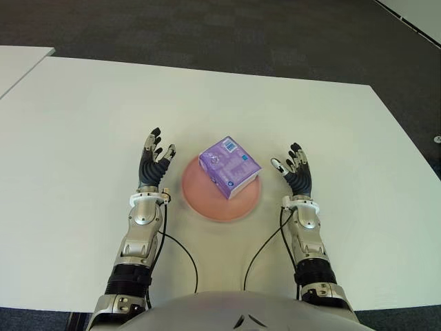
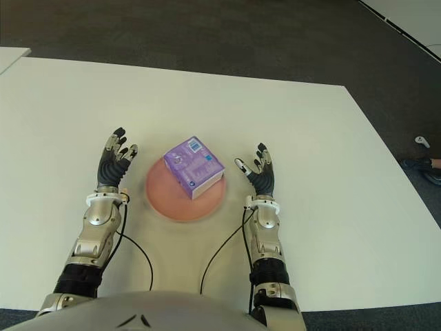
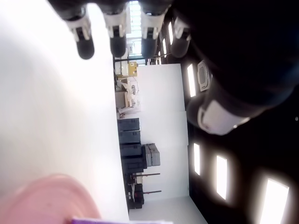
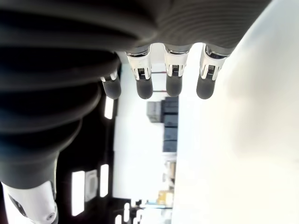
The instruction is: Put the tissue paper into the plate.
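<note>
Left hand [image 1: 153,160] just left of plate [image 1: 200,196], fingers spread, empty. Purple tissue paper pack [image 1: 229,165] sits on the pink plate on white worktop [image 1: 76,138]; task looks done. Pack print unreadable. Right hand [image 1: 295,172] just right of plate, fingers spread, empty.

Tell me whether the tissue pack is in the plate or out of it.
In. The purple tissue pack sits on the pink plate, toward its far right rim. The left hand and right hand flank the plate, both open and empty.
</note>
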{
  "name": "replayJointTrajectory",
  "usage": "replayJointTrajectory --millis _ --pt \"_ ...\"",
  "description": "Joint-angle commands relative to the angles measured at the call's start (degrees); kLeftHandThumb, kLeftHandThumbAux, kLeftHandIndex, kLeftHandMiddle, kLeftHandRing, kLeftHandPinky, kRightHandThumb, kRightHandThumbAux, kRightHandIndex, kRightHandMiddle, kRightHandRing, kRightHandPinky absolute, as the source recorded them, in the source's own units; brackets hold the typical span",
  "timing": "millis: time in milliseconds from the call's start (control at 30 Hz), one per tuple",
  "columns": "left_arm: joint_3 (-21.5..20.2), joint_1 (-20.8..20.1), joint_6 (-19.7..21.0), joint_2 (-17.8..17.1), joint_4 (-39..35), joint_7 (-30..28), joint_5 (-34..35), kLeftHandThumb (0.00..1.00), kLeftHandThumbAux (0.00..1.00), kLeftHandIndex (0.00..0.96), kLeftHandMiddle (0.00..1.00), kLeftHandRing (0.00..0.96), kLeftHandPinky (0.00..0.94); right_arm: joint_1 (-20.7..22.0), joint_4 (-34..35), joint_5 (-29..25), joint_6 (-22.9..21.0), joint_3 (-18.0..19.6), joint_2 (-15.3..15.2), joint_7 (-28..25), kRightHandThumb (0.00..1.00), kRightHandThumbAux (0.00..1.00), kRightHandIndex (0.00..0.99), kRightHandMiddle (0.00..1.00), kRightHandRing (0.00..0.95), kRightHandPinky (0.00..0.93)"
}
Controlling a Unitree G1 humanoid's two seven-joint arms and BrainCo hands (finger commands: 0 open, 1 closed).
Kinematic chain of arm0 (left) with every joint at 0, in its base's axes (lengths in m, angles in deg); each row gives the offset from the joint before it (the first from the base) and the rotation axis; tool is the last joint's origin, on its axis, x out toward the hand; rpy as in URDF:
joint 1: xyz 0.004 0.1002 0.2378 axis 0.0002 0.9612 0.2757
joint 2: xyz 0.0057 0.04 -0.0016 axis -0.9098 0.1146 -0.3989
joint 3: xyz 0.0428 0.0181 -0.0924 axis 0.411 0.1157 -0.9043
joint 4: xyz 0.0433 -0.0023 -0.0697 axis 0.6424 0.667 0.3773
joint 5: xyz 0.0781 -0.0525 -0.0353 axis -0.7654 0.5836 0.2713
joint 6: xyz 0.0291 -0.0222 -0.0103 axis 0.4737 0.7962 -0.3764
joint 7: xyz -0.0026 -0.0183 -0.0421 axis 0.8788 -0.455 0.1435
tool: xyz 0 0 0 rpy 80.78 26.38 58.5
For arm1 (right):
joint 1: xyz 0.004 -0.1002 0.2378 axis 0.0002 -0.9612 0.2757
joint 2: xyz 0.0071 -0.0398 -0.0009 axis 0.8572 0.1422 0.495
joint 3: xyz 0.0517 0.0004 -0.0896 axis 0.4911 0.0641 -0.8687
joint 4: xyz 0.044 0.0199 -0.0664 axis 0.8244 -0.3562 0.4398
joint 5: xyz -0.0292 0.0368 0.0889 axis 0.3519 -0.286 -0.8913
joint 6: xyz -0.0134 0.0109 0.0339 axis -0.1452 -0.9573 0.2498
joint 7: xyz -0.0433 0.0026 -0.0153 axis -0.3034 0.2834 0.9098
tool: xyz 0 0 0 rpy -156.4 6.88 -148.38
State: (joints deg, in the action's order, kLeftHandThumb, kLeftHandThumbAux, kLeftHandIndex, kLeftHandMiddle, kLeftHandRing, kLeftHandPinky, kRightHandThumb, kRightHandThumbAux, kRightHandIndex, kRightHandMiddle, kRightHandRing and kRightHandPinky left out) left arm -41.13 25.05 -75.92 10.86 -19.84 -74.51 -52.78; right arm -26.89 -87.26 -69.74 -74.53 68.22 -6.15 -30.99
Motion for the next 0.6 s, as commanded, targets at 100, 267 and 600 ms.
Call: replayJointTrajectory --millis 100,267,600 --pt "-0.2 0.0 0.5 0.2 0.6 0.7 -0.5 0.003 0.6 0.0 0.0 0.0 0.0 -3.6 7.5 1.7 -13.9 -2.8 -1.3 -2.4 0.083 0.694 0.001 0.004 0.0 0.021" --pt "-0.3 -0.4 0.9 0.2 0.9 0.3 -0.1 0.006 0.6 0.0 0.0 0.0 0.0 -4.4 10.5 2.1 -17.4 -3.7 -1.5 -2.8 0.071 0.703 0.0 0.0 0.0 0.016" --pt "-0.4 -0.3 1.0 0.2 1.0 0.5 -0.4 0.008 0.608 0.0 0.0 0.0 0.0 -3.2 4.0 0.8 -10.4 -3.4 -0.8 -3.2 0.072 0.734 0.0 0.0 0.0 0.013"
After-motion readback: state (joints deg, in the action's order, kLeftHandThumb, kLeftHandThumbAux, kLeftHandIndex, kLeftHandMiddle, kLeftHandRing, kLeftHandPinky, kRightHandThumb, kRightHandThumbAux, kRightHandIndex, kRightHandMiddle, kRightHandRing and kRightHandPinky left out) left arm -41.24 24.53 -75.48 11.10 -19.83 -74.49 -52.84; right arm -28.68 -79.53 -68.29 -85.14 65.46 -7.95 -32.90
